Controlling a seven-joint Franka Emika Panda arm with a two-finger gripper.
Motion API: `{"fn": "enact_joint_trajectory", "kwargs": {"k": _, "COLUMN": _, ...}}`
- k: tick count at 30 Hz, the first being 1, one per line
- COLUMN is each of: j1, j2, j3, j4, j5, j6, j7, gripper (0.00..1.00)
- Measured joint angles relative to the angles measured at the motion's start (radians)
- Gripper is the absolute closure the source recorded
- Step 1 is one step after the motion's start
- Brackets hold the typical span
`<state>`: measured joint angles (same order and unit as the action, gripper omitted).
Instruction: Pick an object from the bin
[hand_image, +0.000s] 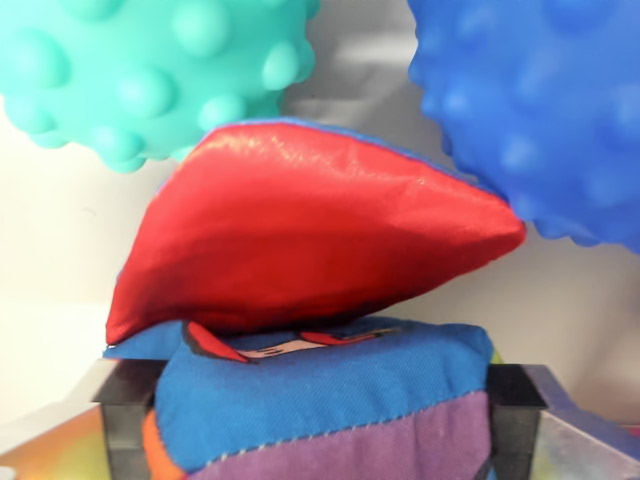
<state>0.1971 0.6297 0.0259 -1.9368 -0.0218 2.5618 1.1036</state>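
Background: pale bin floor, plain and softly lit, filling the gaps between the toys.
Teal ball: knobbly teal ball at the wrist view's upper left, touching or just beside the top edge of the red bag.
Blue ball: knobbly blue ball at the upper right, pressing close against the red bag's right tip.
Red bag: shiny red bag in the middle, lying tilted, wedged between the two balls and right above the patchwork bag.
Patchwork bag: blue and purple bag at the bottom centre, sitting between the two dark fingers.
Gripper: gripper appears to be still closing on the patchwork bag, one finger at each side of it; fabric bulges between them, but the hold is not firm yet.
Step in hand: judged as closing the fingers on the patchwork bag to grasp it.
How to do it well: close the fingers fully, then raise straight up and slowly; the red bag rests against the patchwork one and may ride along or slide off, so avoid any sideways sweep that would knock the balls.
Risk: soft filling can shift inside the cloth, letting the bag sag out of the grip; keep the squeeze steady.
Unclear: bin walls are not visible, so clearance above cannot be told.
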Motion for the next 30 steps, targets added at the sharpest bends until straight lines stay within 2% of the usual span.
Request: {"fn": "enact_joint_trajectory", "kwargs": {"k": 30, "j1": 0.000, "j2": -0.016, "j3": 0.000, "j4": -0.002, "j5": 0.000, "j6": -0.011, "j7": 0.000, "gripper": 1.00}}
